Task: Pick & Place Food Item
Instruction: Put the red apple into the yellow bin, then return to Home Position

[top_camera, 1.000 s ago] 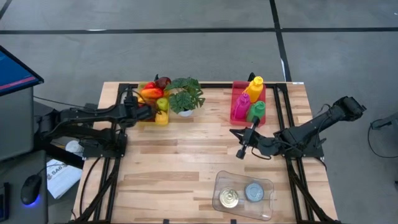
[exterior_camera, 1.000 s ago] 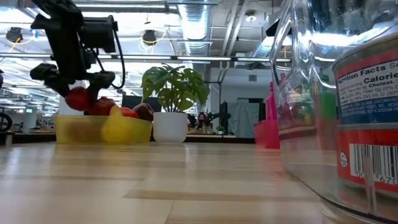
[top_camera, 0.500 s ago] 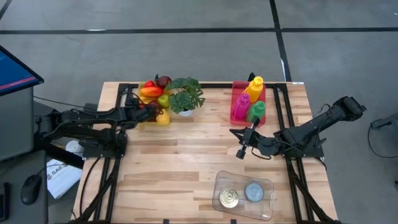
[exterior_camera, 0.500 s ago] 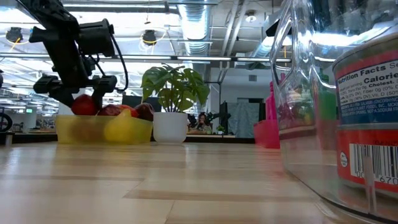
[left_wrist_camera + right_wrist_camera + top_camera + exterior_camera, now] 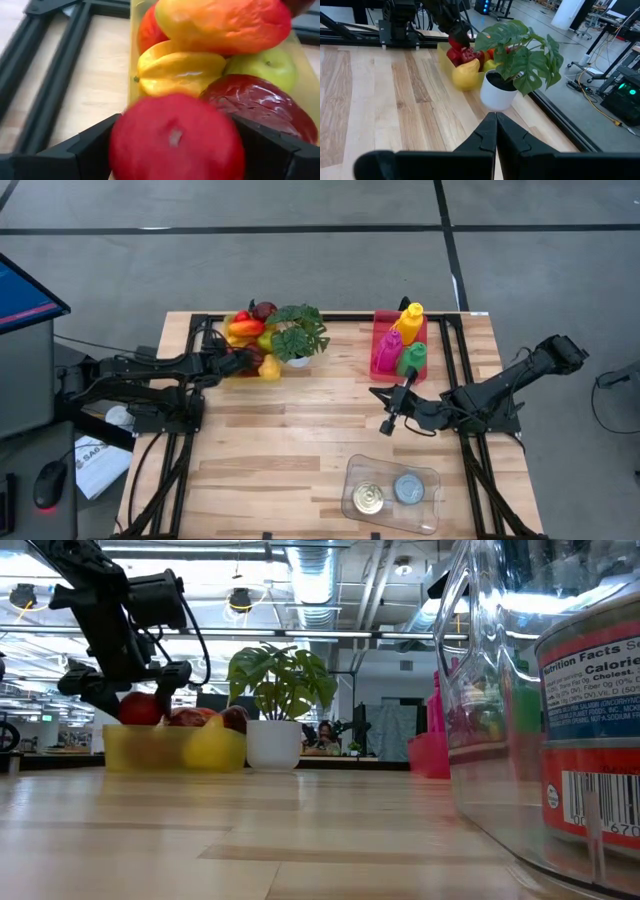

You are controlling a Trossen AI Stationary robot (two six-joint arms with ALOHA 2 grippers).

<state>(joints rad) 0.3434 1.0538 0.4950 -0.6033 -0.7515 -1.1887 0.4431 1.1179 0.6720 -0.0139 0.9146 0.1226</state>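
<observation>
Your left gripper (image 5: pixel 175 145) is at the yellow fruit bin (image 5: pixel 243 368) at the bench's (image 5: pixel 300 430) back left. Its fingers (image 5: pixel 85 152) sit spread on either side of a red apple (image 5: pixel 176 137); the wrist view shows the apple filling the gap between them, apparently touching both, so call it held. In the low view the apple (image 5: pixel 140 708) is at the bin's rim level, on the near-left end of the fruit pile.

In the bin behind the apple: a yellow star fruit (image 5: pixel 177 72), an orange-red fruit (image 5: pixel 222 22), a green apple (image 5: pixel 267 67) and a dark red fruit (image 5: pixel 260 102). A yellow pear (image 5: pixel 465 75) sits at the bin's end nearest the potted plant (image 5: pixel 298 335), which stands just beside the bin.

Your right gripper (image 5: pixel 390 418) is parked mid-bench, high, fingers (image 5: pixel 487 132) pressed together, holding nothing.

The clear tray (image 5: pixel 393 492) at the front right holds two cans (image 5: pixel 368 499). A pink bin of bottles (image 5: pixel 401 345) sits at the back right.
</observation>
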